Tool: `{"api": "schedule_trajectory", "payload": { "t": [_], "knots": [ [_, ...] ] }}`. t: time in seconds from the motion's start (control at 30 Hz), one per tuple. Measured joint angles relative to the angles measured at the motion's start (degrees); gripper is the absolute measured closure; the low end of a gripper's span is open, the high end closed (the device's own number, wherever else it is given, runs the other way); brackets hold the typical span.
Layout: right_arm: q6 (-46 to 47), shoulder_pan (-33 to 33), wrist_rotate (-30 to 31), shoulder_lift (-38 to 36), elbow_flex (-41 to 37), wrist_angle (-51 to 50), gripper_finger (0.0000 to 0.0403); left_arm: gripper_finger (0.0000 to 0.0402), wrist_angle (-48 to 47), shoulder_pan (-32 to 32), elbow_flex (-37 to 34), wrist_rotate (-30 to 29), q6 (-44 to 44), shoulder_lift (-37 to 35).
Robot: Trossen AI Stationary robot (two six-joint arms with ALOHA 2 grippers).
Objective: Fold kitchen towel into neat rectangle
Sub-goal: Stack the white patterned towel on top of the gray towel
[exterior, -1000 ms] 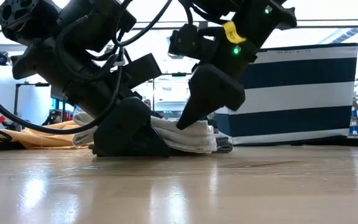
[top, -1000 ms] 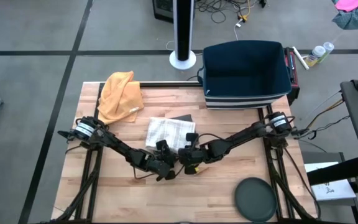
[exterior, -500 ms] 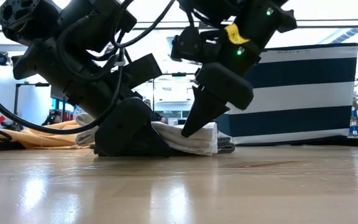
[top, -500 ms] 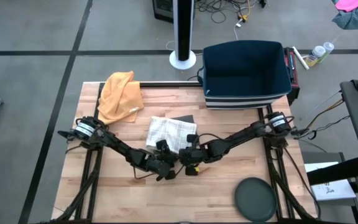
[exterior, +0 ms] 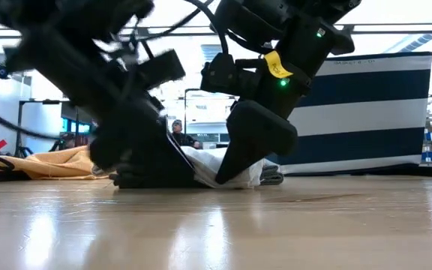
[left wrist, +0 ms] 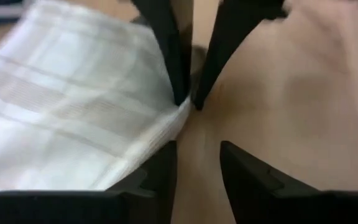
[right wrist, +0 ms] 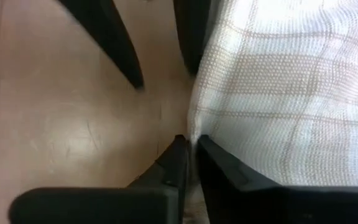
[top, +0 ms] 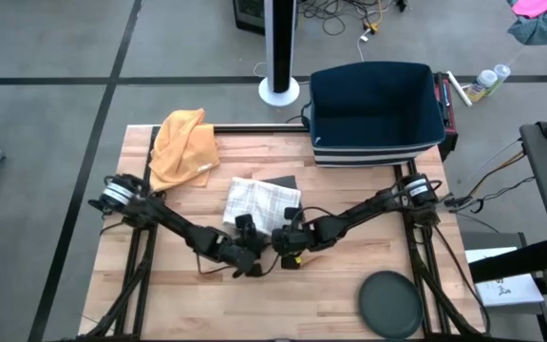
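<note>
The white checked kitchen towel (top: 259, 199) lies folded on the wooden table (top: 349, 275), and also shows in the low view (exterior: 255, 172) and both wrist views (left wrist: 73, 112) (right wrist: 278, 93). Both grippers meet at its near edge, tip to tip. My right gripper (right wrist: 191, 142) (top: 278, 237) is starting to open on that edge. My left gripper (left wrist: 197, 149) (top: 257, 243) stands open just beside it, with bare wood between its fingers and one finger (left wrist: 163, 165) along the towel's border. My right gripper has the towel's near edge at its corner (right wrist: 194, 132) between its two fingers. The fingers slant down from the table's right and slightly far side. The held edge is low by the table top, and the rest of the towel lies on the table. Whether my left gripper's finger touches the towel, I cannot tell.
An orange cloth (top: 183, 147) lies crumpled at the far left. A navy striped bin (top: 376, 112) stands at the far right. A dark round disc (top: 390, 304) sits near the front right. A dark flat piece (top: 281, 180) pokes out beyond the towel. A person (exterior: 177, 132) shows far behind the table.
My right gripper has sunk from the top of the folded towel down toward the table, bringing the towel's near edge with it. My left gripper has risen a little off the table beside the towel.
</note>
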Motion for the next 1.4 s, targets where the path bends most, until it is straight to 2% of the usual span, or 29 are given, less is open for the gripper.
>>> {"api": "schedule_trajectory", "payload": {
  "t": [0.17, 0.3, 0.53, 0.7, 0.87, 1.0, 1.1, 1.27, 1.4],
  "knots": [
    [0.0, 0.01, -0.14, 0.01, -0.09, 0.05, 0.0331, 0.0278, -5.93, -1.22, 0.0, -0.01, 0.74, -7.86],
    [0.02, -0.01, -0.13, 0.01, -0.09, 0.15, 0.0316, 0.0281, -5.91, 0.55, -0.97, -3.08, 1.26, -11.42],
    [-0.04, 0.12, -0.03, -0.76, 0.74, -3.05, 0.0297, 0.0305, -5.44, 5.48, -5.83, -1.9, 1.04, -11.18],
    [-0.48, 0.14, 0.06, -6.47, 1.84, -8.15, 0.0285, 0.0318, -4.42, 5.94, -9.33, 0.08, -0.43, -11.61],
    [-3.1, -1.21, 2.99, -10.11, 1.7, -7.1, 0.0277, 0.0324, -4.23, 5.88, -10.01, 0.06, -0.88, -11.75],
    [-1.97, -3.18, 2.85, -8.84, 0.09, -1.38, 0.0279, 0.0323, -3.92, 5.88, -10.01, 0.07, -0.75, -11.75],
    [-0.44, -3.64, -0.14, -5.68, -1.35, 1.38, 0.0284, 0.0319, -3.87, 5.88, -10.01, 0.08, -0.74, -11.75],
    [0.97, -3.43, -1.26, -1.11, -1.32, 2.06, 0.0283, 0.031, -3.93, 5.88, -10.23, 0.09, -0.88, -11.75],
    [0.64, -3.31, -1.0, -1.44, -1.41, 1.73, 0.0272, 0.0306, -3.89, 5.88, -10.24, 0.11, -0.9, -11.75]
  ]
}}
